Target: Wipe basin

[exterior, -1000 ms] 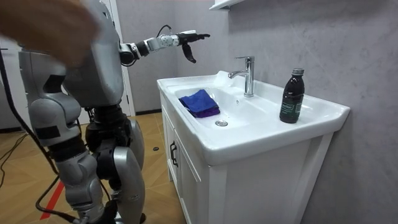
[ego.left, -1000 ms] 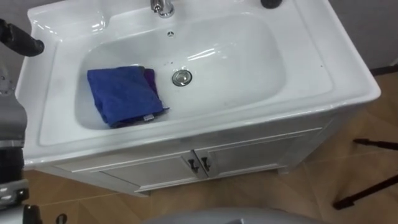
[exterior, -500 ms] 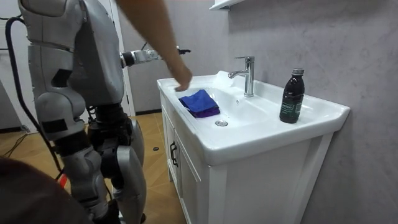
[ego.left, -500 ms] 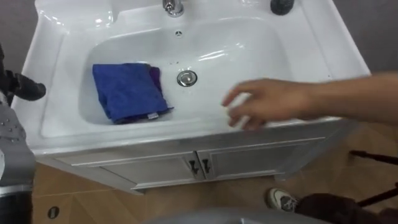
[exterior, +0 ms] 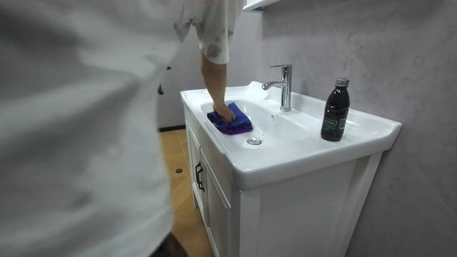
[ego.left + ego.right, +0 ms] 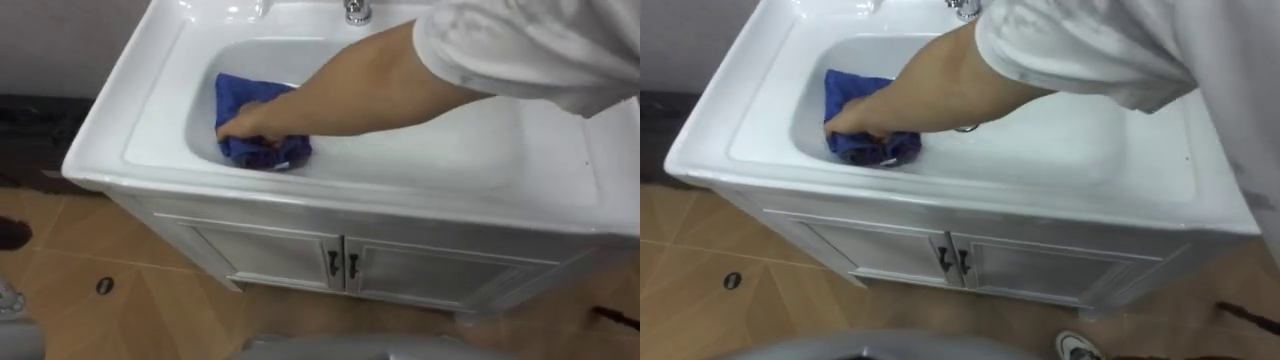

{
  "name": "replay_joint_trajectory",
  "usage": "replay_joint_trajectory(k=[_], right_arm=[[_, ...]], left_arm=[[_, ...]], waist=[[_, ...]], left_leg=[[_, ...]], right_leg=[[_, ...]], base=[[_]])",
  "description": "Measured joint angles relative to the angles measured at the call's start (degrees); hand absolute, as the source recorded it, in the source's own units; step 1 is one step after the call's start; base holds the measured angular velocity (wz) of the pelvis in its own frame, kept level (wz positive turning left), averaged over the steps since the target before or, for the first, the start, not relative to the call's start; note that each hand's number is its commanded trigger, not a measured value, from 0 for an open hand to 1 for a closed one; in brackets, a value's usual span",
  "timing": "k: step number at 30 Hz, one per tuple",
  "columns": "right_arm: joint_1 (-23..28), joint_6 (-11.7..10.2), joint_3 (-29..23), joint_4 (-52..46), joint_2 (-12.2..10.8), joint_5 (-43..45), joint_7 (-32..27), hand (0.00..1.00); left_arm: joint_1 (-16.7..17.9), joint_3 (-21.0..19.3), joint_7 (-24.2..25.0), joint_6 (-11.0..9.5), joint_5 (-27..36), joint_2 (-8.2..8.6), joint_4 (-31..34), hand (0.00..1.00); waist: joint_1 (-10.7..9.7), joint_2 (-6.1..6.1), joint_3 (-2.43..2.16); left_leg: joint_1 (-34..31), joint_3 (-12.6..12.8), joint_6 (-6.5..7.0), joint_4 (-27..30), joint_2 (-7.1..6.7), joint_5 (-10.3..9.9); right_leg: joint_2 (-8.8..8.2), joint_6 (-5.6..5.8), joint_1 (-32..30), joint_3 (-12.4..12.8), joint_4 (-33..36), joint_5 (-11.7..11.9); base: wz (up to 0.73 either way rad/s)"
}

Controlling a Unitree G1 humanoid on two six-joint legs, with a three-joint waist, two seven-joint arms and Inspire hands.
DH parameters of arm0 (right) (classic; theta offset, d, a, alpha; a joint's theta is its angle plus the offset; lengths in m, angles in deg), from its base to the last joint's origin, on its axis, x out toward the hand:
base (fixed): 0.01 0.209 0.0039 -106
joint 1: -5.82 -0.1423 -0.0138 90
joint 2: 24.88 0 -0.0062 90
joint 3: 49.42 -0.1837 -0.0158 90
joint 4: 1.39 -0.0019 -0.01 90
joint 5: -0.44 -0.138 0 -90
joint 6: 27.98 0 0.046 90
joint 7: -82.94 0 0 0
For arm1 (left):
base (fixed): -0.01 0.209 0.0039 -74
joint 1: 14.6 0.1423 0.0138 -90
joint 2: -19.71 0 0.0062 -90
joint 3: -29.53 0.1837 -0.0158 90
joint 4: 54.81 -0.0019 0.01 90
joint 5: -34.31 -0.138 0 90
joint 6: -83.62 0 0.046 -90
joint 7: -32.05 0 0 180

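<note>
Cloth [image 6: 240, 95] at left end of basin [image 6: 150, 112], person's hand [image 6: 245, 125] clamped on it, arm [image 6: 380, 80] reaching from right; robot's left hand: open; right hand: state cannot tell.

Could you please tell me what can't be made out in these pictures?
Blue cloth: partly under the person's hand, eye views.
Drain: behind the person's arm in the eye views.
Faucet: cut off by the top edge, left eye view.
Whatever stands at the room view's left: blocked by the person's shirt.

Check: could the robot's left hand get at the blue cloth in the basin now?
Probably not: a person's hand lies on the blue cloth, and that person's arm stretches across the basin over it.
</note>
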Motion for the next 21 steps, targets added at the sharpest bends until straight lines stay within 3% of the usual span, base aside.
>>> replay_joint_trajectory(k=[5, 6, 10, 12, 14, 16, 21], right_arm=[[-0.49, 0.52, 1.63, -0.86, 1.93, 0.1, 1.7, 0.0], [-0.73, 0.27, 1.93, -0.92, 2.04, 0.11, 1.77, 0.0], [-1.41, -0.45, 2.02, -1.78, 1.85, -0.04, 2.51, 0.0], [-1.61, -0.44, 2.21, -1.68, 1.85, -0.14, 2.82, 0.0], [-1.65, -0.59, 2.19, -1.68, 1.8, -0.14, 2.84, 0.0], [-1.67, -1.23, 2.2, -1.54, 1.39, -0.14, 2.85, 0.0], [-1.42, -1.61, 3.25, -1.18, 1.22, -0.97, 3.12, 0.0]], left_arm=[[0.14, -0.06, -4.2, -0.18, 4.23, 0.76, -4.55, 0.0], [0.6, -0.08, -5.29, -0.59, 4.6, 1.49, -7.02, 0.0], [4.7, 0.07, -6.95, -2.67, 9.53, 5.1, -11.88, 0.0], [6.24, 1.49, -8.47, -3.98, 12.83, 5.14, -16.87, 0.0], [6.53, 3.5, -9.01, -4.52, 14.4, 5.93, -22.35, 0.0], [6.91, 4.88, -9.1, -5.25, 15.58, 7.63, -27.82, 0.0], [7.21, 8.78, -8.84, -6.7, 18.22, 7.9, -40.33, 0.0]], waist=[[1.14, 0.11, -0.01], [1.16, 0.04, 0.09], [1.21, -0.37, -0.26], [1.13, -0.54, -0.18], [0.58, -0.94, -0.32], [0.6, -1.61, -0.03], [0.25, -3.67, 0.34]], left_leg=[[-1.62, -1.94, 0.23, 0.31, -0.45, 0.22], [-1.63, -2.18, 0.23, 0.31, -0.52, 0.22], [-1.72, -2.19, 0.23, 0.26, -0.57, 0.22], [-1.69, -2.27, 0.23, 0.2, -0.58, 0.22], [-1.59, -2.24, 0.22, 0.19, -0.66, 0.22], [-1.62, -2.57, 0.18, 0.21, -0.61, 0.25], [-0.67, -2.86, 0.15, 0.15, -0.65, 0.23]], right_leg=[[-0.32, 0.15, -0.27, -2.23, -0.03, -0.16], [-0.23, 0.17, -0.14, -2.42, -0.08, -0.17], [-0.33, 0.18, -0.23, -2.42, 0.34, -0.45], [-0.41, 0.14, -0.24, -2.96, 0.93, -0.94], [-0.82, 0.21, -0.12, -3.24, 1.03, -1.21], [-0.72, 0.09, 0.08, -3.43, 0.96, -1.34], [-0.76, 0.01, 1.17, -3.4, 0.72, -2.08]], base=[[0.26], [0.05], [0.01], [0.09], [0.1], [0.09], [0.06]])
